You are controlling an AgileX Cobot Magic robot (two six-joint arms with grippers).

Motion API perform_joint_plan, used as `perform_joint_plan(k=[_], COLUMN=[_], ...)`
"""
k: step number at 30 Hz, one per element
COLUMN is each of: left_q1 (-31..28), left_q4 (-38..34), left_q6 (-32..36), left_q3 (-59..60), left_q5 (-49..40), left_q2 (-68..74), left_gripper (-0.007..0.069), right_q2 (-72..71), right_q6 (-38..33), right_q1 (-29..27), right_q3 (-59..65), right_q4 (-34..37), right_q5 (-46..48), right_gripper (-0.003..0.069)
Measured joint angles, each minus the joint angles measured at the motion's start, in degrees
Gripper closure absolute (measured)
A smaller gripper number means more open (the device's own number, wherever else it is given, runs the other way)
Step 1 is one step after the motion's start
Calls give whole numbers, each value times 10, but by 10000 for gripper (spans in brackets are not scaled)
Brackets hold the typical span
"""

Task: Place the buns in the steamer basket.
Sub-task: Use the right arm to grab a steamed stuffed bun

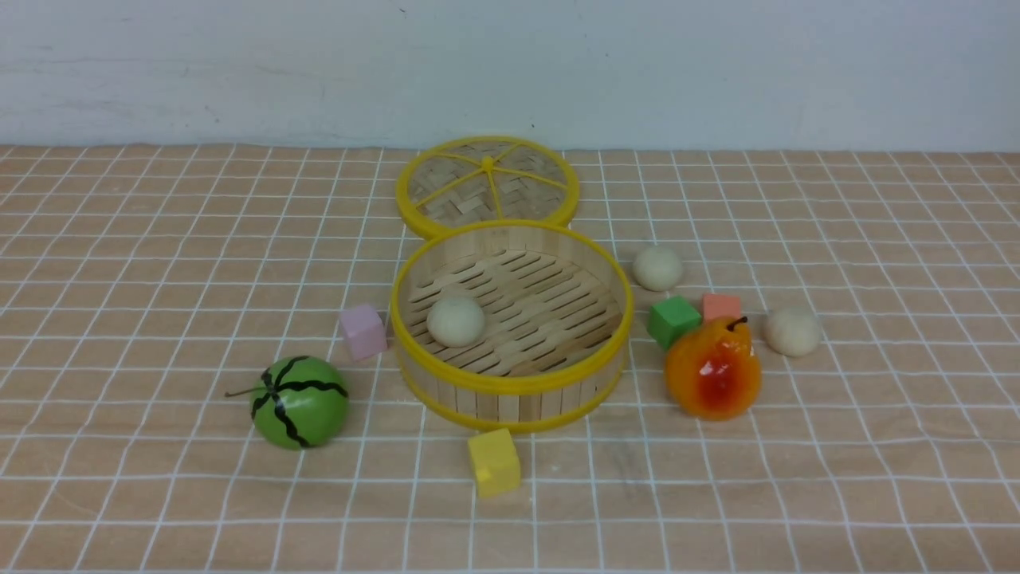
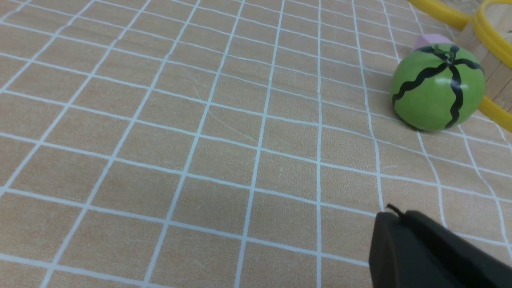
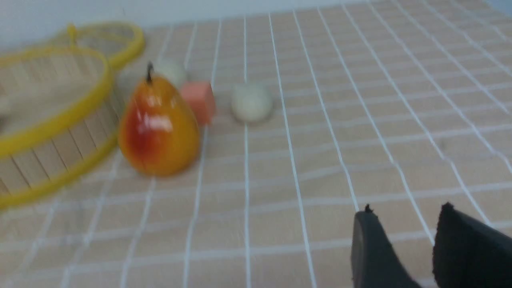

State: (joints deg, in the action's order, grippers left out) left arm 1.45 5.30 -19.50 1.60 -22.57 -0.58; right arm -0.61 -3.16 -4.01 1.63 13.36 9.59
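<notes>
Bun (image 1: pixel 456 321), smooth matte ball, in steamer basket (image 1: pixel 510 402); slatted bamboo.

Right wrist view blurs: pear (image 3: pixel 159 126) hides half of one bun (image 3: pixel 174 70), steamer basket (image 3: pixel 48 160) runs off the edge; in the left wrist view, watermelon (image 2: pixel 438 88) covers most of the pink block (image 2: pixel 430 40).

The left gripper (image 2: pixel 394 222) shows as one matte black, rounded wedge with a short stray fibre curling from its tip. The right gripper (image 3: pixel 407 209) shows two matte black fingers (image 3: pixel 372 248), each tapering to a point capped by a tiny nub, their edges blurred.
</notes>
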Motion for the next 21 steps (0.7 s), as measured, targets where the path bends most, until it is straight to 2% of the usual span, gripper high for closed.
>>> perform_joint_plan(k=[5,10,16,20,21], left_q1=[0,0,0,0,0], left_q4=[0,0,0,0,0], left_q6=[0,0,0,0,0], left_q3=[0,0,0,0,0], left_q5=[0,0,0,0,0], left_q2=[0,0,0,0,0], left_gripper=[629,630,628,624,624], right_q2=[0,0,5,103,109], right_q6=[0,11,25,26,26], right_q1=[0,0,0,0,0], right_q3=[0,-1,-71,-226,-226], right_q4=[91,117,119,87,87], right_q5=[-138,-189,-111,10,16], right_gripper=[420,420,420,420,420])
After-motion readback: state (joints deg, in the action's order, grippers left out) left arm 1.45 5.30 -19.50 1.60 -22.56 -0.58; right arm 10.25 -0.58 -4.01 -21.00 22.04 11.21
